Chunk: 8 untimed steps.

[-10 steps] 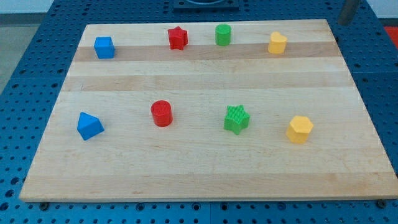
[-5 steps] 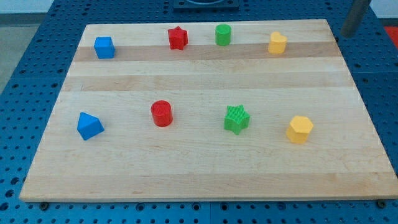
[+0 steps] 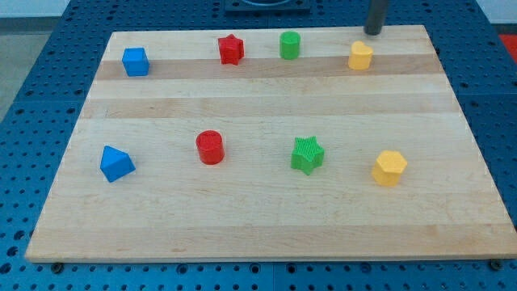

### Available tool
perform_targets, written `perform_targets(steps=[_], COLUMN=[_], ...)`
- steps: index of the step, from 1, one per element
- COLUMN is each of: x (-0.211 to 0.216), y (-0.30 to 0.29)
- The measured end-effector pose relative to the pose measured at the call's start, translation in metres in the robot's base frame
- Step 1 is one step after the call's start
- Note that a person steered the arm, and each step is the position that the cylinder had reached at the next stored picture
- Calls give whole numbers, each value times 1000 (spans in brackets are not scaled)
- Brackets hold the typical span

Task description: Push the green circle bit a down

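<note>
Green circle (image 3: 290, 45): one, seen standing in the upper row of the wooden board (image 3: 258, 210), between the red star (image 3: 231, 49) on the view's left and a yellow block (image 3: 360, 56) on the view's right, apart from both.
Rod tip (image 3: 373, 31): placed at the board's top edge, just above the upper yellow block and well to the view's right of the green circle; no block is touched.
Claw: none is carried; only a straight dark rod is shown, so nothing is held.
Green blocks: two, the circle and a green star (image 3: 307, 154) in the lower row.
Red blocks: two, the star and a red circle (image 3: 210, 147).
Blue blocks: two, a blue cube (image 3: 136, 61) and a blue wedge-like block (image 3: 116, 163).
Yellow blocks: two, the upper one and a yellow hexagon-like block (image 3: 389, 167).
Total: eight blocks are counted.
</note>
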<state>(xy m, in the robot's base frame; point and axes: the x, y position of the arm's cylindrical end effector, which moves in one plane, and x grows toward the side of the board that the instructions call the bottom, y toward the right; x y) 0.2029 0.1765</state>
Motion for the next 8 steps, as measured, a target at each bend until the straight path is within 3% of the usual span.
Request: perform_targets(steps=[4,6,7,8], x=[1,-3,-5,-5], y=[-187,-192,-121,-113])
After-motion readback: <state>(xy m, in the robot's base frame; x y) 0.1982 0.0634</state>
